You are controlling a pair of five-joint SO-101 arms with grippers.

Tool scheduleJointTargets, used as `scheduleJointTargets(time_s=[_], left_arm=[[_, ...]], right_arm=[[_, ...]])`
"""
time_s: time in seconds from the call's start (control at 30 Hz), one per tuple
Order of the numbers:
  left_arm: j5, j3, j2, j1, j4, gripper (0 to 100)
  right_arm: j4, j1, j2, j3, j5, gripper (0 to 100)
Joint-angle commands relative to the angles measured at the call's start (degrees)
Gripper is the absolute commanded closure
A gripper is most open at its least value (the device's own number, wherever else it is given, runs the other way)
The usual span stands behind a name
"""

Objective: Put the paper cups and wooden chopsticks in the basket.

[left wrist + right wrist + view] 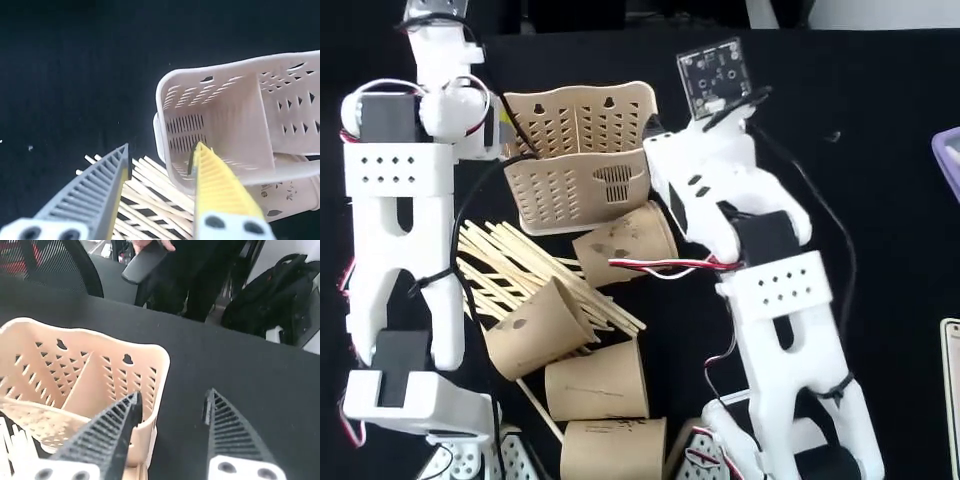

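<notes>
A beige slotted basket point(580, 150) stands at the back middle of the black table, with nothing visible inside it. In front of it lies a loose heap of wooden chopsticks point(515, 265). Several brown paper cups lie on their sides: one against the basket's front point(625, 245), one on the chopsticks point(535, 330), and two nearer the front point(598, 380) point(613, 450). My left gripper point(160, 155) is open above the chopsticks point(150, 200), by the basket's point(225, 120) left end. My right gripper point(172, 400) is open at the right end of the basket point(75, 375), holding nothing.
A purple container point(950, 160) and a pale card point(950, 370) sit at the table's right edge. Both arm bases take up the front of the table. Beyond the far edge are a chair and a black backpack point(280, 295).
</notes>
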Motion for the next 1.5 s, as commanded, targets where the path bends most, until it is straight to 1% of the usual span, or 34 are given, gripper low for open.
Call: scheduleJointTargets(time_s=[0.0,0.13,0.23,0.27,0.43,0.53,0.6,0.67,0.73,0.8,0.9,1.0,1.1,1.27,1.47], left_arm=[[0.0,-9.9,-2.5,-2.1,4.0,79],[0.0,-14.7,-5.7,-2.8,8.6,79],[-0.4,-14.4,-9.1,-2.9,11.4,79],[-0.4,-12.7,-10.5,-3.0,11.4,79],[-0.5,-1.0,-19.2,-8.3,11.3,79],[-0.6,8.6,-25.1,-12.8,11.3,79],[-2.2,16.1,-29.0,-15.3,11.0,79],[-3.6,25.8,-32.4,-17.3,8.2,79],[-4.4,35.9,-35.3,-18.7,3.8,79],[-4.2,45.1,-38.4,-19.3,-1.0,79],[-3.9,57.4,-42.5,-18.9,-8.1,79],[-0.7,66.2,-46.7,-18.9,-15.0,79],[-0.5,70.8,-50.2,-19.3,-18.9,79],[-0.4,75.0,-53.4,-19.2,-19.4,79],[-0.5,76.9,-53.5,-19.1,-19.4,79]], right_arm=[[6.5,0.9,-4.5,-6.7,-0.4,78.9],[11.2,0.9,-11.4,-6.3,-0.4,78.9],[12.7,0.9,-16.2,-1.6,-0.2,79.1],[12.7,0.9,-17.6,0.9,-0.1,79.2],[12.1,0.6,-26.9,16.0,-0.4,79.2],[8.8,0.5,-32.6,26.4,-0.4,79.0],[4.5,0.5,-34.9,34.1,-0.4,79.0],[-1.1,0.5,-34.9,40.7,-1.5,78.9],[-6.2,0.5,-33.6,44.3,-3.3,78.9],[-6.5,0.4,-31.1,43.6,-3.6,77.5],[-4.9,-0.1,-25.4,41.3,-4.3,72.1],[-4.8,-1.0,-18.9,39.4,-6.9,70.6],[-6.2,-3.5,-13.5,37.9,-8.6,70.6],[-10.9,-4.1,-7.9,36.7,-9.7,70.6],[-11.5,-4.5,-5.8,36.6,-9.6,71.4]])
